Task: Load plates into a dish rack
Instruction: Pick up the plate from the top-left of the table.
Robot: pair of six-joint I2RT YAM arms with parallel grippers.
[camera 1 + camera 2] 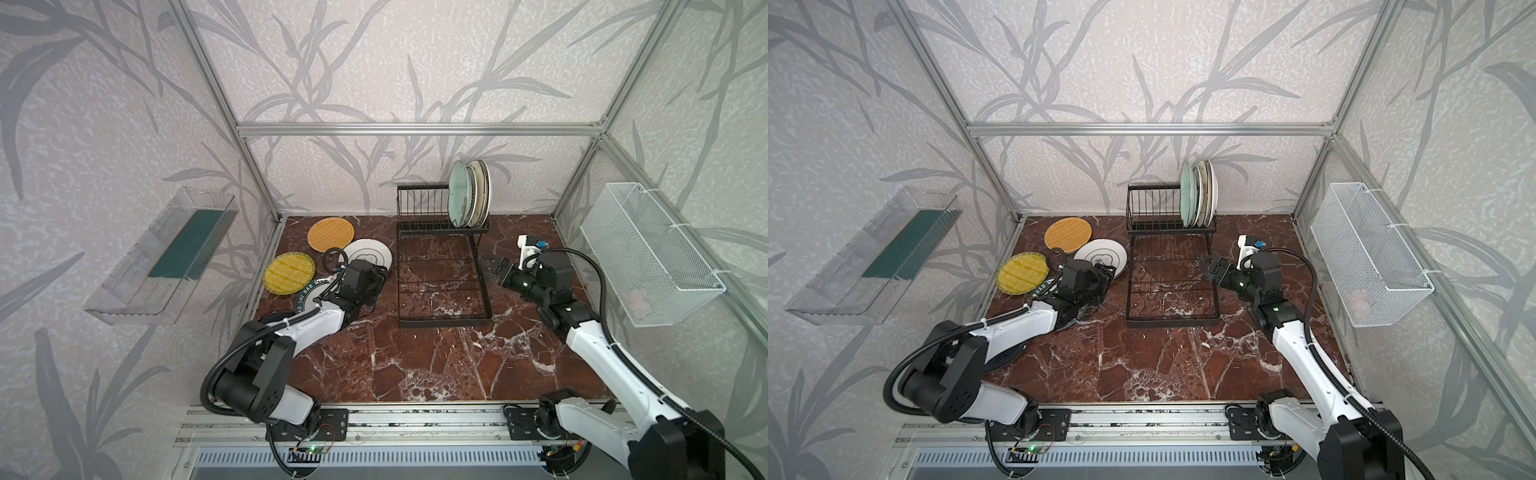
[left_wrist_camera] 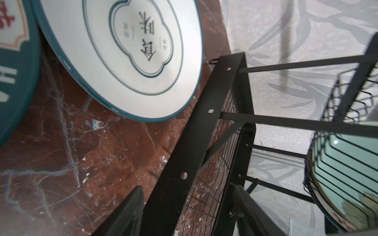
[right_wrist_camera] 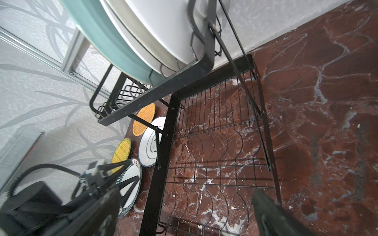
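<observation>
The dish rack [image 1: 441, 227] is recorded at the back of the red marble tabletop [image 1: 415, 365], against the rear wall. Upright plates are noted in the slots at its right end: a pale teal plate [image 1: 458, 195] on the left of the group, with lighter plates [image 1: 481, 193] packed close behind it; their exact count cannot be fixed. To the left of the dish rack, five plates are laid flat: an orange woven plate [image 1: 331, 234] nearest the wall, a yellow woven plate [image 1: 289, 273] farther left, a white emblem plate [image 1: 368, 252] just beside the rack's left bar, a green-rimmed lettered plate [image 1: 307, 296] partly covered by the left arm, and a dark plate also partly under that arm. The left gripper [image 1: 379, 275] is positioned just beside the rack's left edge, over the rim of the white emblem plate; its fingers are parted and nothing is gripped, though contact with the plate cannot be judged. The right gripper [image 1: 494, 266] is held at the rack's right edge, fingers spread wide, with nothing between them.
</observation>
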